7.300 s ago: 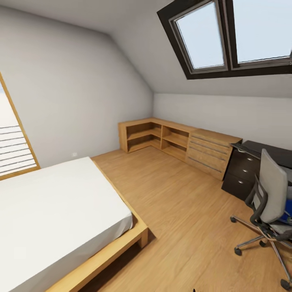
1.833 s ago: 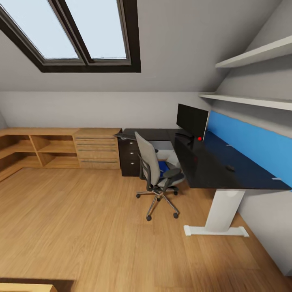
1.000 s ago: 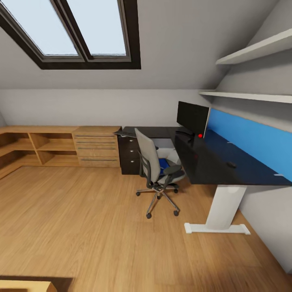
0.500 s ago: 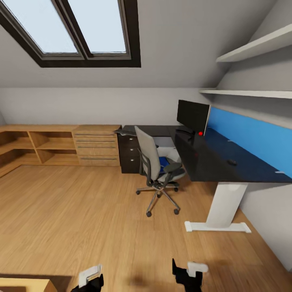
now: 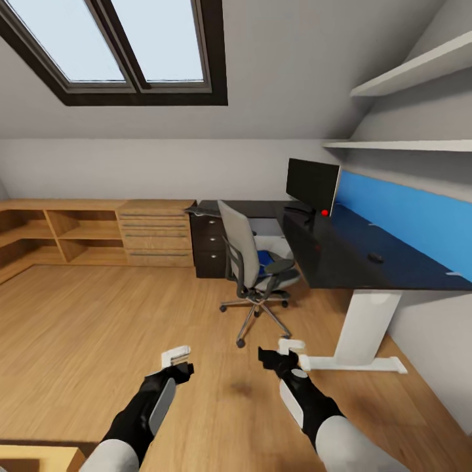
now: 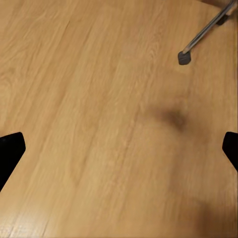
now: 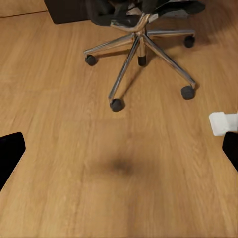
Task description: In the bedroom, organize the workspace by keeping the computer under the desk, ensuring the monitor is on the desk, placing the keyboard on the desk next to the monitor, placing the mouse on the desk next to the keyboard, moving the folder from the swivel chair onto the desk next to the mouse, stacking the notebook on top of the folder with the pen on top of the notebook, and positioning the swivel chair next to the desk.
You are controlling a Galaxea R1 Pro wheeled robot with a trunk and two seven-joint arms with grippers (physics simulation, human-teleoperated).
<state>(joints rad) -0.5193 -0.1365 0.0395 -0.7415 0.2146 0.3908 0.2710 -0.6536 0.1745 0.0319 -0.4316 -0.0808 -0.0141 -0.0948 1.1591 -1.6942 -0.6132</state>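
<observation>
Head view: swivel chair at 12 o'clock, well ahead of both arms, tucked vs the counter; something blue on its seat, prob the folder. Right end effector nearer chair than left end effector; both released, empty. Monitor at counter's far end, small dark item, maybe mouse, toward 2 o'clock. Open floor at 9–11.
L wrist view: floor, one chair caster, fingertips wide apart.
R wrist view: chair base straight ahead, fingertips spread
</observation>
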